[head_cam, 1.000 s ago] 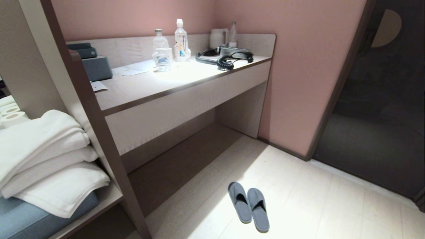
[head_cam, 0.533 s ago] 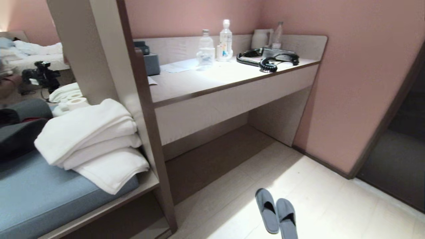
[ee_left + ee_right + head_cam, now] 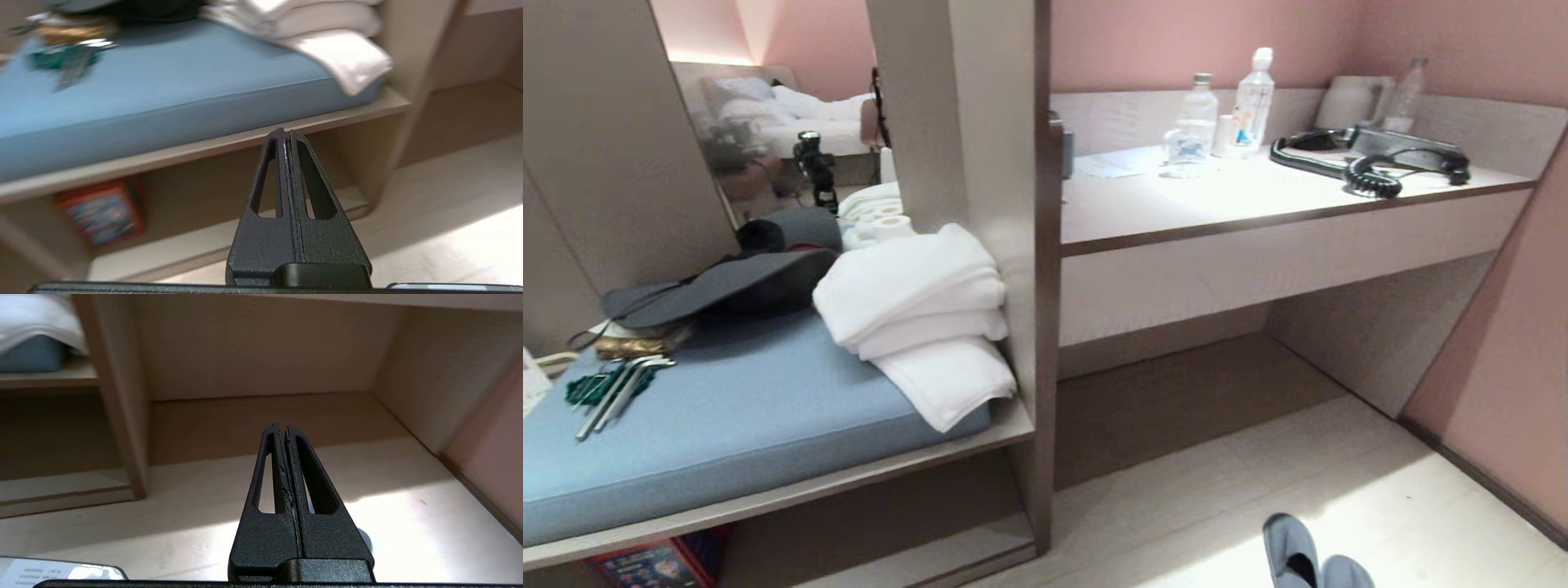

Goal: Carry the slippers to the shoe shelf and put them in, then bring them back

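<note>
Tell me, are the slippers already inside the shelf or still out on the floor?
Out. The slippers lie side by side on the pale floor, at the head view's lower edge, in front of the desk, in no compartment.

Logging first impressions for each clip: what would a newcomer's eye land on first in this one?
Probably the stack of folded white towels on the blue cushion, hard against the upright wooden panel. Next, the brightly lit desk counter to the right, with water bottles and a black corded phone. The slippers only peek in on the floor at the bottom edge.
</note>
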Robot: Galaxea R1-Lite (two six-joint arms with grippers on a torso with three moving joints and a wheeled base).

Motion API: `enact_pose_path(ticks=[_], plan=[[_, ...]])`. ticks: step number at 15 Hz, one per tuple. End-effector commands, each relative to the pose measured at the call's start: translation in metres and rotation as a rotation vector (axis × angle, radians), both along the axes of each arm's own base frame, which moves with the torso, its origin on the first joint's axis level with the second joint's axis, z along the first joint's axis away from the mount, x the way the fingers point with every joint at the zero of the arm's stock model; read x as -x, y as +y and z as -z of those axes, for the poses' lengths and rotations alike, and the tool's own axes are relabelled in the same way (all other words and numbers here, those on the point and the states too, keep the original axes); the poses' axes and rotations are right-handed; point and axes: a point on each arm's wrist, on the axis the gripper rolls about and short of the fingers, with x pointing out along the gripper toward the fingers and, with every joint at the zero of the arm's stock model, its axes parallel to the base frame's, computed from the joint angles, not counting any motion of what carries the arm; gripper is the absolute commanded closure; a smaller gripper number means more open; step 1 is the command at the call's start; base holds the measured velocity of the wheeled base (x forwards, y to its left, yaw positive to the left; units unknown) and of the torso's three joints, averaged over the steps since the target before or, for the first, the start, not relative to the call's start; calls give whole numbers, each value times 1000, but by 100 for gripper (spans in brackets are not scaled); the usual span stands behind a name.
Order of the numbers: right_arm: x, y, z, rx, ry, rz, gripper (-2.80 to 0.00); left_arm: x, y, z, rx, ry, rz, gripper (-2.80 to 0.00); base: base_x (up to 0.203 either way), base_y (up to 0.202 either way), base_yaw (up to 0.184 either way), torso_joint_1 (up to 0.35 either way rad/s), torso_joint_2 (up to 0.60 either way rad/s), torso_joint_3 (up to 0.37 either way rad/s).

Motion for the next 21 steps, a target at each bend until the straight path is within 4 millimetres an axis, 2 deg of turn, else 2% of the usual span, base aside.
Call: enact_pose_path(ticks=[1, 8, 18, 21], plan=[[0, 0, 0, 1, 2, -1, 0, 0, 0, 0, 0, 0, -1, 0, 0, -8, 180, -2, 2, 7], [0, 0, 0, -5, 2, -1, 0, 0, 0, 0, 2, 0, -1, 0, 1, -8, 155, 3, 4, 3], [0, 0, 0, -27, 3, -1, 0, 0, 0, 0, 5, 0, -1, 0, 0, 0, 0, 0, 0, 0], [0, 0, 0, -27, 3, -1, 0, 0, 0, 0, 5, 0, -1, 0, 1, 123, 2, 1, 2, 5]])
